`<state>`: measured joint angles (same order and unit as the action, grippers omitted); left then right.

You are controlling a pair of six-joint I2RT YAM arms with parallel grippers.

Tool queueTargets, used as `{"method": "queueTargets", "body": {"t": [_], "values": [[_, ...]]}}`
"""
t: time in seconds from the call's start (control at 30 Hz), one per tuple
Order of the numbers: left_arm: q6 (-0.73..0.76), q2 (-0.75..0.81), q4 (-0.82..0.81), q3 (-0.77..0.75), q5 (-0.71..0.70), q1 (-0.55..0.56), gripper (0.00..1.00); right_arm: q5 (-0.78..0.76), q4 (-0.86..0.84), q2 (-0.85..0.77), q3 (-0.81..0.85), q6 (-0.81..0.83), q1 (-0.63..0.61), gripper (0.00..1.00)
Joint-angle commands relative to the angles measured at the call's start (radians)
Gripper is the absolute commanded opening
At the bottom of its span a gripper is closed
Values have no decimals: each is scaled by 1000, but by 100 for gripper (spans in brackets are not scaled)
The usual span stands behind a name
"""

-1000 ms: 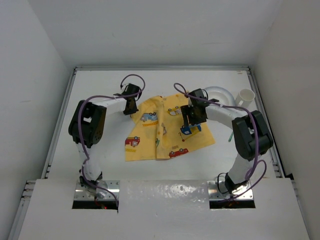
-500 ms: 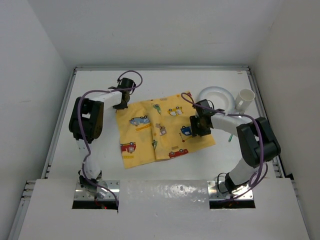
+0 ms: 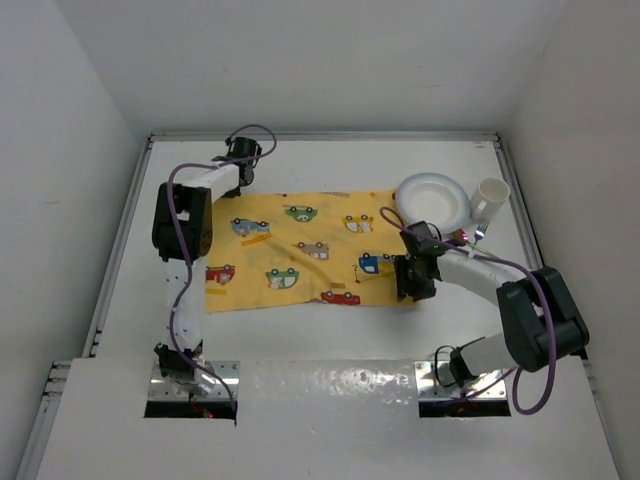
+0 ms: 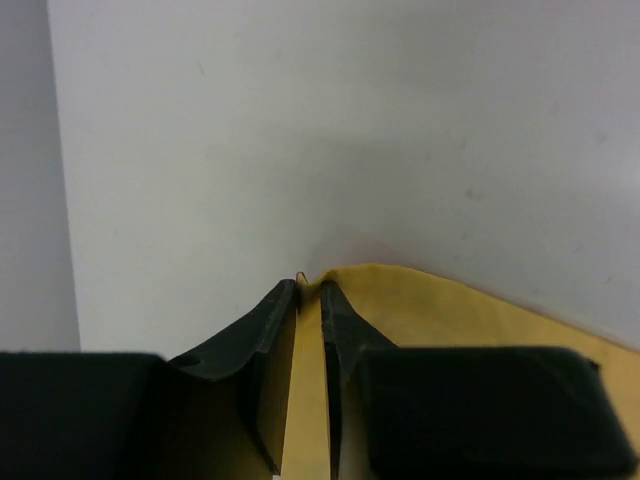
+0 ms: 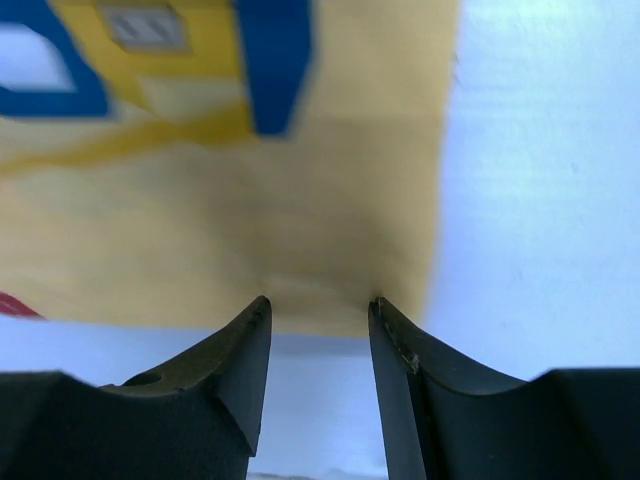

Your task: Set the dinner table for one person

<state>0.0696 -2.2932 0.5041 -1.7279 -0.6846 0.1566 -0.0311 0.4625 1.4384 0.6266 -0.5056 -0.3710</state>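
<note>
- Since the dinner table (image 3: 330,165) is the biggest thing here, I start with it: it is a plain white top, and everything sits on it.
- The yellow placemat (image 3: 310,250) with little cars lies spread out in the middle of the table. It looks almost flat, with small bumps.
- My left gripper (image 3: 241,176) is at the far left corner of the mat. In the left wrist view, its fingers (image 4: 285,320) are almost closed, with a thin bit of yellow cloth pinched between them.
- My right gripper (image 3: 410,290) is at the near right corner. In the right wrist view, its fingers (image 5: 250,350) are a little way apart. The mat edge lies right at the tips, and I see nothing pinched there.
- To do this step well, I think I should put the left corner down softly and open straight up, so the cloth does not drag or fold. The edges should line up with the table.
- The white plate (image 3: 433,200) sits just past the far right corner of the mat. I see nothing on it.
- The white cup (image 3: 492,195) stands just right of the plate. I see nothing in it.
- A small fork lies near the cup.
</note>
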Motion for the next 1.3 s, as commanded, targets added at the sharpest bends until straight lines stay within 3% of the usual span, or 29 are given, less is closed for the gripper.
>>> {"method": "queueTargets", "body": {"t": [0.0, 0.17, 0.23, 0.37, 0.47, 0.6, 0.7, 1.27], "values": [[33, 5, -38, -97, -36, -5, 17, -58, 100, -39, 42, -11, -8, 45], [-4, 63, -27, -147, -1, -3, 60, -84, 87, -56, 256, 50, -8, 51], [-33, 109, 6, -147, 31, -3, 68, -84, 67, -23, 324, 68, -8, 52], [-195, 236, 48, -53, 140, 7, 69, -82, 31, 69, 474, 87, -8, 54], [-290, 348, 28, 121, 223, 20, 70, -95, -19, 154, 522, 95, -6, 54], [-349, 466, -24, 344, 333, 20, 70, -79, -56, 263, 574, 122, -5, 55], [-353, 491, -56, 430, 350, 20, 71, -76, -88, 336, 602, 140, 1, 55], [-349, 362, -81, 393, 358, 14, 72, -53, -91, 634, 772, 190, 38, 73]]}}
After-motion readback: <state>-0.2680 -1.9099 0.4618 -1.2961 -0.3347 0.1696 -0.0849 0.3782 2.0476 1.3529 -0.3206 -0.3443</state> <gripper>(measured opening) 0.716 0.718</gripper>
